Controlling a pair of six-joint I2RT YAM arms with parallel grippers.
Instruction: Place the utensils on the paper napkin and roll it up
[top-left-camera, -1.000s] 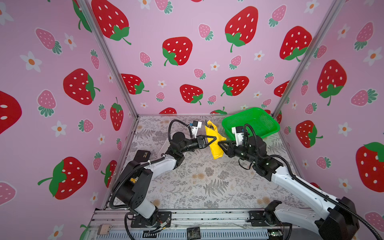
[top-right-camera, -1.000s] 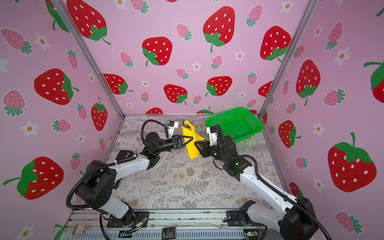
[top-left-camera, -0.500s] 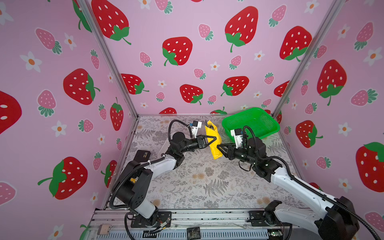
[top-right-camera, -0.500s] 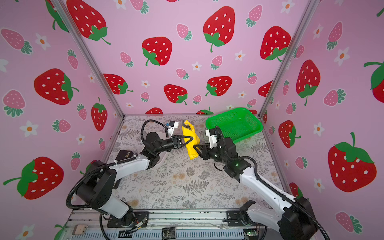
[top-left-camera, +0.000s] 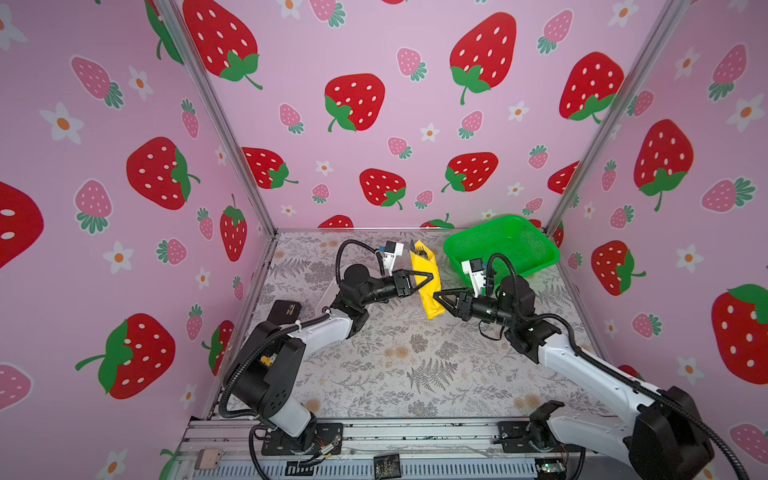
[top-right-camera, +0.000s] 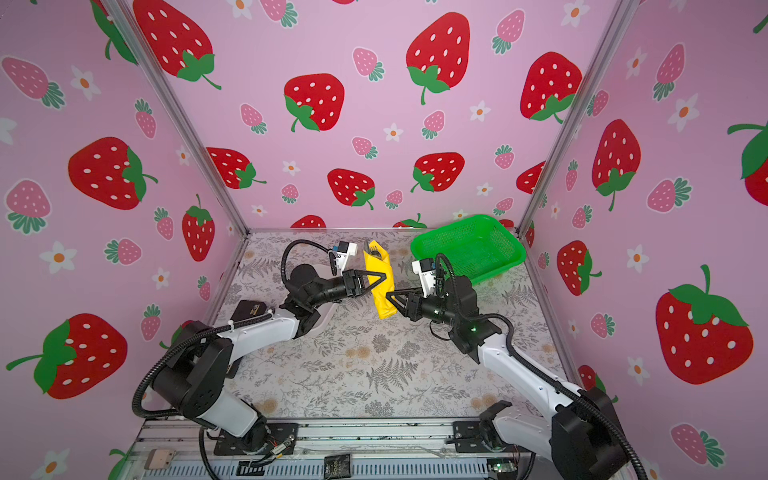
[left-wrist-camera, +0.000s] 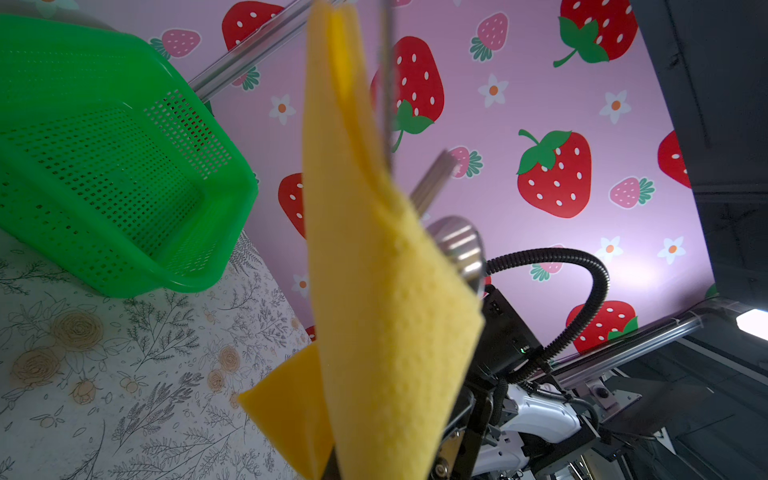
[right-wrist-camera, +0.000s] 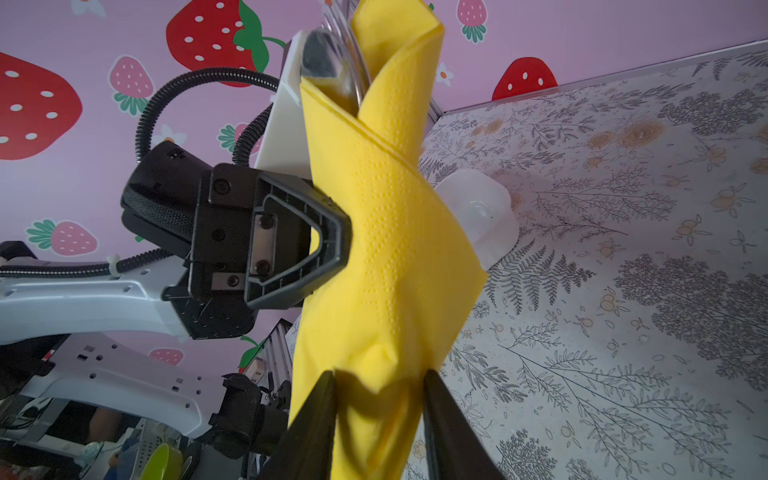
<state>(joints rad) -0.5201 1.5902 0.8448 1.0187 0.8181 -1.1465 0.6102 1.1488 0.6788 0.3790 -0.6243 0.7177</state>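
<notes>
The yellow paper napkin is rolled round the utensils and hangs upright above the table. Shiny utensil heads poke out of its upper end; the handles are hidden inside. My left gripper is shut on the roll's middle from the left. My right gripper comes from the right. Its two fingers sit against either side of the roll's lower end, and the paper puckers between them. In the left wrist view the napkin fills the middle, with a spoon head behind it.
A green mesh basket stands at the back right, close behind the right wrist. A white dish lies on the floral table under the left arm. A small black box sits by the left wall.
My right gripper has edged a little left and down onto the roll's lower end. The left gripper and the roll have stayed where they were.
</notes>
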